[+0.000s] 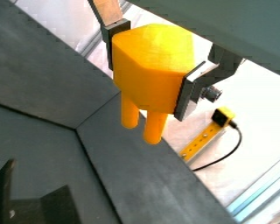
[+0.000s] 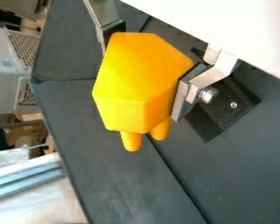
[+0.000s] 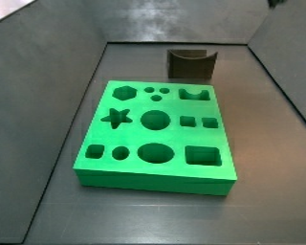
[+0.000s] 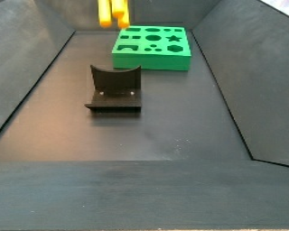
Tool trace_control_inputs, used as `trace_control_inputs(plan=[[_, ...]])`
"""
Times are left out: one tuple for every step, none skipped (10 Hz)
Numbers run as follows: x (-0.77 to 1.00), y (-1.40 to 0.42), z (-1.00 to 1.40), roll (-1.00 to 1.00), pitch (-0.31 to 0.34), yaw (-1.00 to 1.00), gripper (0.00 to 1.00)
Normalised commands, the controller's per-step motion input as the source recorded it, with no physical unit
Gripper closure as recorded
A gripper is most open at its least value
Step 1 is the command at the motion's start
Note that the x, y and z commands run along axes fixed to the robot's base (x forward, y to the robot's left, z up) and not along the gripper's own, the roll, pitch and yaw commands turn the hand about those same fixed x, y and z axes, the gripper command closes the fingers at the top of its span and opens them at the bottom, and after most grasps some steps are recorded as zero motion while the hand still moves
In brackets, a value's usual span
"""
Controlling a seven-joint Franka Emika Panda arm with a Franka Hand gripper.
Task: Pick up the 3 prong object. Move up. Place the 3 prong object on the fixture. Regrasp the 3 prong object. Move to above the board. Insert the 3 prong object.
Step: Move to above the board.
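In both wrist views my gripper is shut on the 3 prong object, a yellow-orange block. Its silver fingers press on opposite sides of the block, and the prongs point away from the gripper. In a side view only the yellow piece shows, hanging high at the frame's top edge, left of the green board. The dark fixture stands on the floor apart from the board, with nothing on it.
Dark sloping walls enclose the bin floor. Outside the bin a yellow strip with a black cable lies on a white surface. Pale equipment stands beyond the bin wall.
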Motion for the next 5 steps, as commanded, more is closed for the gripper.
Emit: trace_control_inputs(plan=[[-0.06, -0.04, 1.00, -0.01, -0.012, -0.19, 1.00], [-0.06, -0.04, 1.00, -0.02, 0.034, -0.18, 1.00], [-0.07, -0.03, 1.00, -0.03, 0.094, -0.15, 1.00], [-0.07, -0.03, 1.00, -0.03, 0.135, -0.11, 1.00], [-0.07, -0.03, 1.00, -0.04, 0.160, -0.08, 1.00]])
